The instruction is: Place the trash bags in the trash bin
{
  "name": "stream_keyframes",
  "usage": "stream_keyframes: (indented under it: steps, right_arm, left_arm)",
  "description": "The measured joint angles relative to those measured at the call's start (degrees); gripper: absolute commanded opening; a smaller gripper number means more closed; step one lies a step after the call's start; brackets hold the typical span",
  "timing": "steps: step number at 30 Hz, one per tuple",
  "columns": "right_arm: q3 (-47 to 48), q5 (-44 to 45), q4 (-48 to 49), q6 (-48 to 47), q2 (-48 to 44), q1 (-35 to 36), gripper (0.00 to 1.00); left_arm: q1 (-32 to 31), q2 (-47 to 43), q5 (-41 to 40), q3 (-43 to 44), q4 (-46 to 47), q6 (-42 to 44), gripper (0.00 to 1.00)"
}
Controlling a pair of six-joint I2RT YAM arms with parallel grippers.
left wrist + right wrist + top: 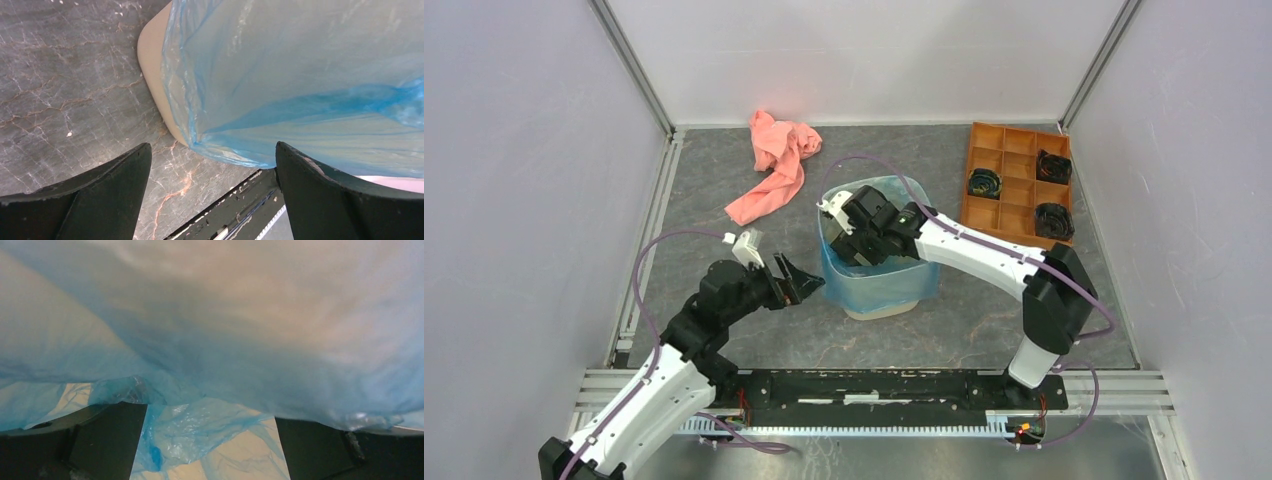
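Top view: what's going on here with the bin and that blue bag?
The blue trash bag sits in the cream trash bin like a liner, its edge folded over the rim and down the outside walls. The right gripper reaches down inside the bin, fingers open, with loose bag film around them. The left gripper is outside by the bin's near-left corner, open and holding nothing. Neither arm grips the bag at this moment.
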Motion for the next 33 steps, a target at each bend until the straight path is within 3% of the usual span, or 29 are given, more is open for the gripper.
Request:
stream_keyframes:
  steps: [14, 24, 33]
  right_arm:
    - [-3.0, -13.8, 4.4, 1.5, 2.0, -0.2, 0.98]
    - [-0.2, -9.4, -0.7, 1.1, -6.0, 0.4, 0.98]
    - [-1.6, -10.1, 1.4, 1.0, 0.3, 0.8, 0.98]
  left_arm:
    - [0.0, -0.7, -2.5, 4.0, -2.3, 0.8, 1.0]
    - [0.0, -0.9, -3.0, 4.5, -3.2, 1.5, 1.0]
    - [0.0, 1.4, -2.5, 5.1, -4.0, 1.5, 1.0]
